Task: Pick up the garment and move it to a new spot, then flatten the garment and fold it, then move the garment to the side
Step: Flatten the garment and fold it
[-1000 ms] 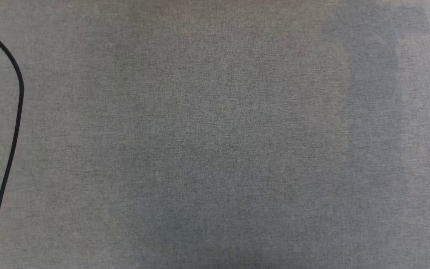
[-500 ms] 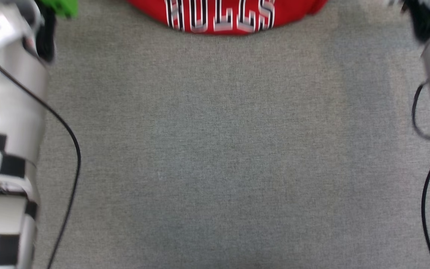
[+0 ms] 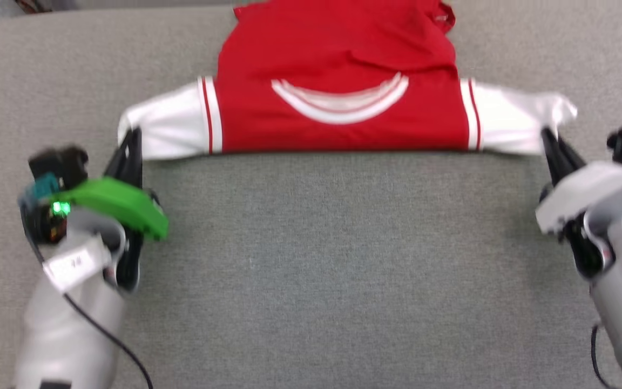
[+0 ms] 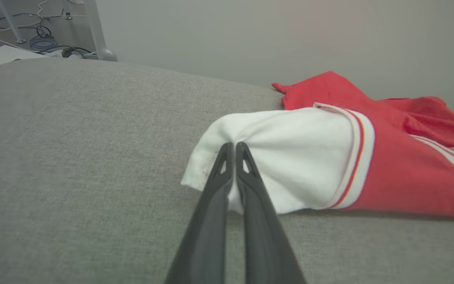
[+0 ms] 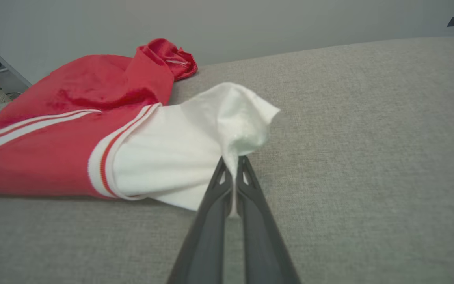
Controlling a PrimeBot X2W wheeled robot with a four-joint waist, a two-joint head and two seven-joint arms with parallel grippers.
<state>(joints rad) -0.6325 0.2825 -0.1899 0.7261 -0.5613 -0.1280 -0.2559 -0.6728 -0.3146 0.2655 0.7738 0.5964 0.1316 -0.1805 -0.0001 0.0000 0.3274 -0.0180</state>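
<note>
The garment (image 3: 338,59) is red with white sleeves and lies on the grey cloth surface (image 3: 322,259) at the far side. Its sleeves are spread left and right, a white curved trim faces up, and its far part is rumpled. My left gripper (image 3: 130,138) is shut on the tip of the left white sleeve (image 4: 290,154); its fingers (image 4: 211,221) pinch a fold of white cloth. My right gripper (image 3: 547,135) is shut on the right white sleeve (image 5: 179,165), which puckers up above the fingers (image 5: 258,228). The number and lettering are hidden.
The grey surface's far edge (image 3: 100,8) runs just beyond the garment. Off that edge, cables and a pale post (image 4: 93,31) stand on the floor. A black cable (image 3: 106,340) trails from my left forearm. Bare grey cloth spreads between my arms.
The head camera has shifted. One second ago it showed bare grey cloth, then red cloth with lettering at the top edge. Now both grippers hold the spread garment, no lettering showing.
</note>
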